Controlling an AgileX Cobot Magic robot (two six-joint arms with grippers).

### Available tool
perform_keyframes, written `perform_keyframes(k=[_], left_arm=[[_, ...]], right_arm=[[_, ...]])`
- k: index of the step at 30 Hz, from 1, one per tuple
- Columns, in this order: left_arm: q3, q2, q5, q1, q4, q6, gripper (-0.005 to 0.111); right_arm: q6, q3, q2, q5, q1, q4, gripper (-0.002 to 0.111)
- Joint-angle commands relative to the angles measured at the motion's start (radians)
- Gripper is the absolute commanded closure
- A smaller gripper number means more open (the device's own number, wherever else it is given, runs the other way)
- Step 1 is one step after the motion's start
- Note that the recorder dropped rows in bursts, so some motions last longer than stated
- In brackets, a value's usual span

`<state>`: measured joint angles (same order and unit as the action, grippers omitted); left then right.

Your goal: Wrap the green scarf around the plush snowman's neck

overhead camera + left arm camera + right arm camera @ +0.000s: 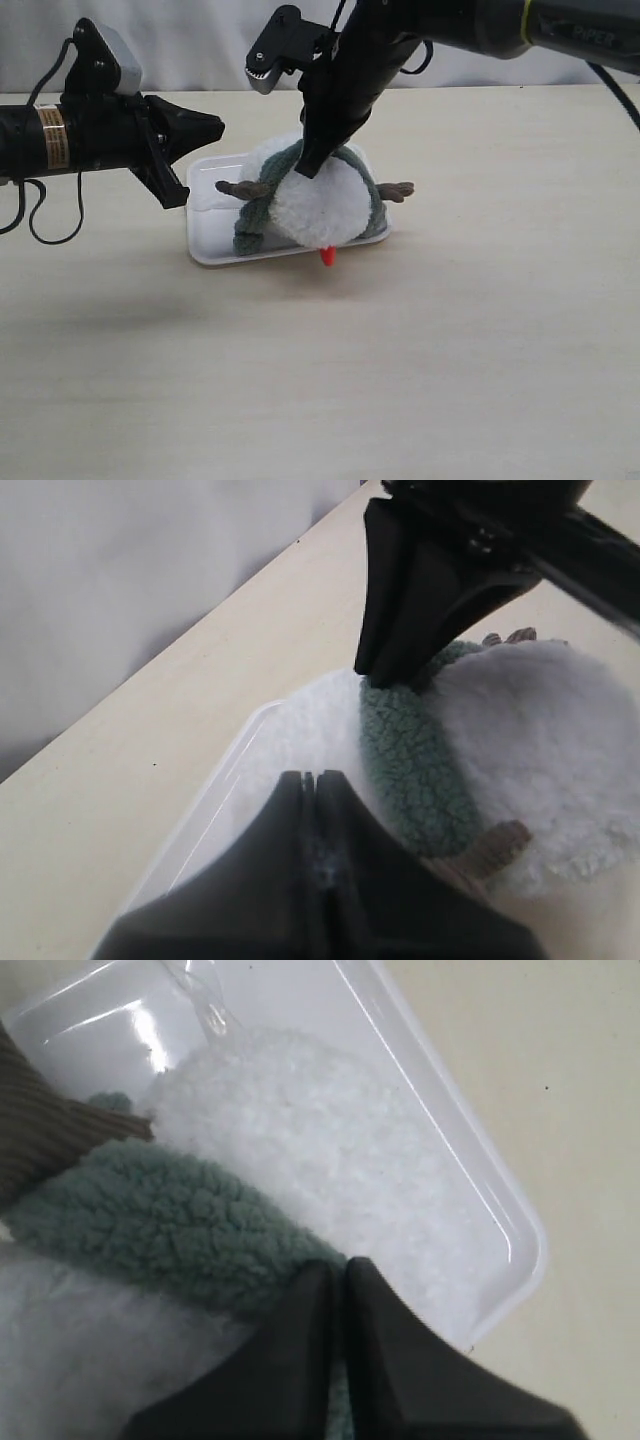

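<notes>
Evidently the plush snowman (318, 210) is lying in a white tray (205, 215) a little toward 12 o'clock from the middle of the table (480, 330). Its head ball is turned to 6 o'clock, and the orange nose (327, 256) juts past the tray's rim. The green scarf (250, 228) is laid across the snowman's neck, which is hidden beneath it. One tail is bunched at 8 o'clock of the head and the other curves round at 3 o'clock. The right gripper (312, 168), reaching down from 1 o'clock, is closed, with its tips pressed onto the scarf at 12 o'clock of the head. Whether any fabric is nipped between them cannot be told. The left gripper (212, 127) is closed on nothing and held in the air at 9 o'clock, just beside the tray. The step in hand is judged to be seating the band into the crease. Light downward pressure would be best, so that the soft toy is not rolled nor the tray tipped. The fabric should be pushed between the two balls rather than dragged over the head. The bunched tail would probably need drawing across by the left gripper, once opened.
</notes>
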<state>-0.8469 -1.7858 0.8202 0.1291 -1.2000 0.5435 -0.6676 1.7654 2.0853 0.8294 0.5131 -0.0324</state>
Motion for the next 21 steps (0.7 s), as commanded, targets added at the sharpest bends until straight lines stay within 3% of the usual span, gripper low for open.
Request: perform_keyframes(k=[1, 6, 13, 21], left_arm=[[-0.005, -0.001, 0.011, 0.000, 0.005, 0.002, 0.107], [-0.005, -0.001, 0.011, 0.000, 0.005, 0.002, 0.107], [-0.005, -0.001, 0.011, 0.000, 0.005, 0.007, 0.107], [-0.005, -0.001, 0.011, 0.000, 0.002, 0.007, 0.107]], right_arm=[[0.030, 0.001, 0.024, -0.050, 0.002, 0.012, 0.104], [0.088, 0.001, 0.028, -0.037, 0.002, 0.072, 0.104], [0.374, 0.001, 0.028, -0.081, 0.002, 0.236, 0.104], [0.385, 0.001, 0.028, -0.077, 0.002, 0.228, 0.099]])
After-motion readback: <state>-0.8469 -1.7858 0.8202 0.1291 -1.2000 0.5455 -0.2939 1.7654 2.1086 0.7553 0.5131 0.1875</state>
